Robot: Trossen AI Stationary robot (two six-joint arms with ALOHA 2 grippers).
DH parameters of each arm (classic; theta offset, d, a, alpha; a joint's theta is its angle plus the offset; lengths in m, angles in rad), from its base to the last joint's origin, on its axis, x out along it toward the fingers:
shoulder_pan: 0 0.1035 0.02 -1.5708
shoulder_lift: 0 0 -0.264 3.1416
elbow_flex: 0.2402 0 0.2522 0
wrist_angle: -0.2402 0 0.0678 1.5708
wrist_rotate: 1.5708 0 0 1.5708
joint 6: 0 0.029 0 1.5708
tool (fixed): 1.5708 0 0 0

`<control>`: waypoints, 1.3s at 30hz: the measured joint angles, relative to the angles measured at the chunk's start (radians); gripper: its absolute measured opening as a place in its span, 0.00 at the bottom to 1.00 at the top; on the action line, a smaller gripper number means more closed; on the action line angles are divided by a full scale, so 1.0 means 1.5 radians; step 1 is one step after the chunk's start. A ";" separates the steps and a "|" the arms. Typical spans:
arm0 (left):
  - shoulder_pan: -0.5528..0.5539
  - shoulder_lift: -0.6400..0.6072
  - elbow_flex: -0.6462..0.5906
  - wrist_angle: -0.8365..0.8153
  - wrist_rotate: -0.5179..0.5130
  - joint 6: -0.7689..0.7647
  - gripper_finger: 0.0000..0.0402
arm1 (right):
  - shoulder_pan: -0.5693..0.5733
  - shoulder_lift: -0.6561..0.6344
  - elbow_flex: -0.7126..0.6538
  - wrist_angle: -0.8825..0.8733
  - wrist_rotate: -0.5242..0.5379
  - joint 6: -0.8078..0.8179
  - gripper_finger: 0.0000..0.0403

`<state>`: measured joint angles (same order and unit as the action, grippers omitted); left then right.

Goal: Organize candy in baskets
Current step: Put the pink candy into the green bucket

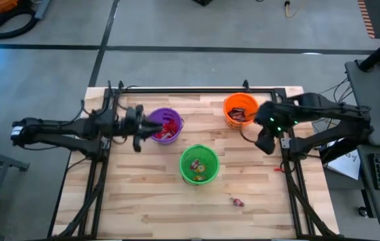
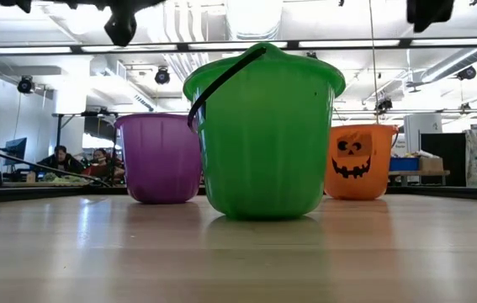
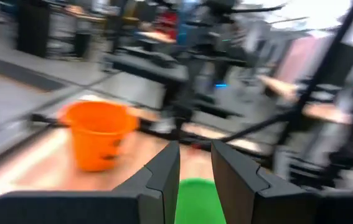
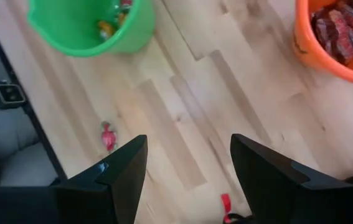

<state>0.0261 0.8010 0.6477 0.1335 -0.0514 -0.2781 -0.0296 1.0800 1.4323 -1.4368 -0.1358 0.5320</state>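
Pale butcher-block planks make up the wooden table (image 1: 143, 201), framed by a dark rail with grey floor beyond. At the left, the left gripper (image 1: 138, 128) hangs just beside the small round purple plastic bucket (image 1: 165, 125), which holds shiny red packets; its fingers (image 3: 164, 177) stand only narrowly apart and carry nothing. In the middle sits the round green plastic bucket (image 1: 199, 163) with tiny yellow and orange pieces inside. Below and to its right, one small pinkish-red wrapped sweet (image 1: 237, 201) lies alone on bare wood, well apart from every bucket. At the right, the orange pumpkin-faced plastic bucket (image 1: 240, 109) is filled with dark brown bars, and the right gripper (image 1: 267, 142) hovers beside it, partly open and empty.

The loose sweet looks like the next pickup: the right gripper should probably descend squarely over it, pinch low on its crinkled wrapper, and carry it to the purple bucket with the other red ones.
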 joint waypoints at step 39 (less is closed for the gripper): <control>-0.350 0.323 -0.075 0.435 -0.167 -0.034 0.19 | 0.468 0.016 -0.450 0.588 0.191 0.189 0.56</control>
<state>-0.4988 1.2863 0.5360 0.7862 -0.3023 -0.3286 0.6717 1.1048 0.7566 -0.5550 0.1501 0.8160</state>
